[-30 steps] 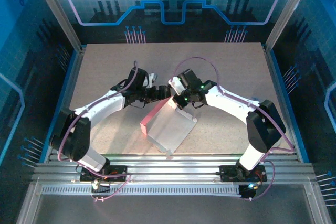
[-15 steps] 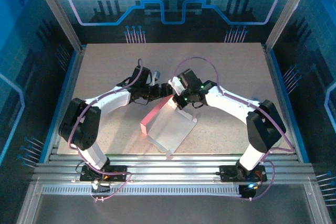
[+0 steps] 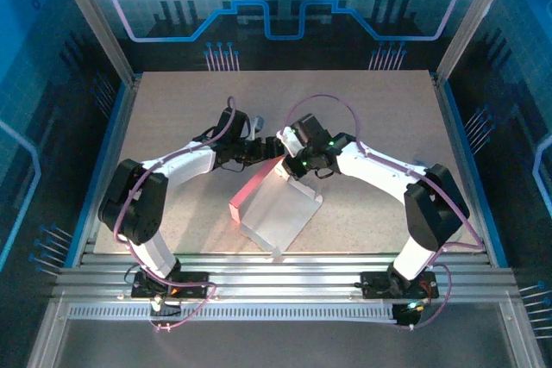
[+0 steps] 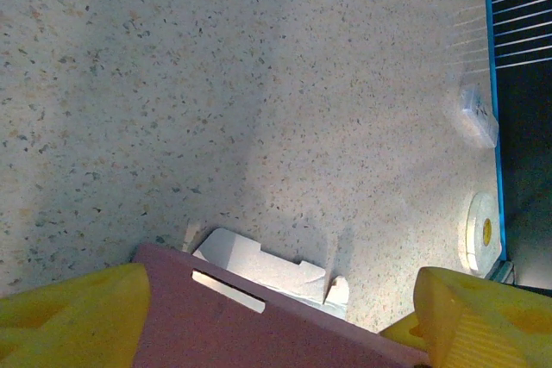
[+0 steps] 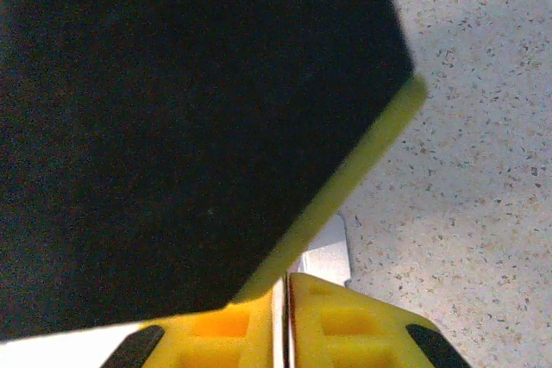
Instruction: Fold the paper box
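Note:
The paper box (image 3: 278, 208) lies mid-table, half folded: a whitish face with a pink side panel (image 3: 245, 195) standing up along its left. My left gripper (image 3: 266, 150) is open at the box's far end. In the left wrist view its yellow fingers (image 4: 73, 316) stand wide apart on either side of a pink slotted panel (image 4: 259, 325), and a white tabbed flap (image 4: 267, 266) lies beyond it. My right gripper (image 3: 291, 159) meets the same end from the right. It is shut (image 5: 286, 286) on a thin white sheet edge of the box.
A large dark body with a yellow edge (image 5: 172, 109), most likely the other gripper's finger, blocks much of the right wrist view. Two small white fittings (image 4: 481, 232) sit by the blue table edge (image 4: 492, 84). Speckled tabletop (image 3: 172, 101) lies around the box.
My left arm has swung its elbow inward and its gripper has hardly moved at the box's far end. The right arm and the box have barely moved.

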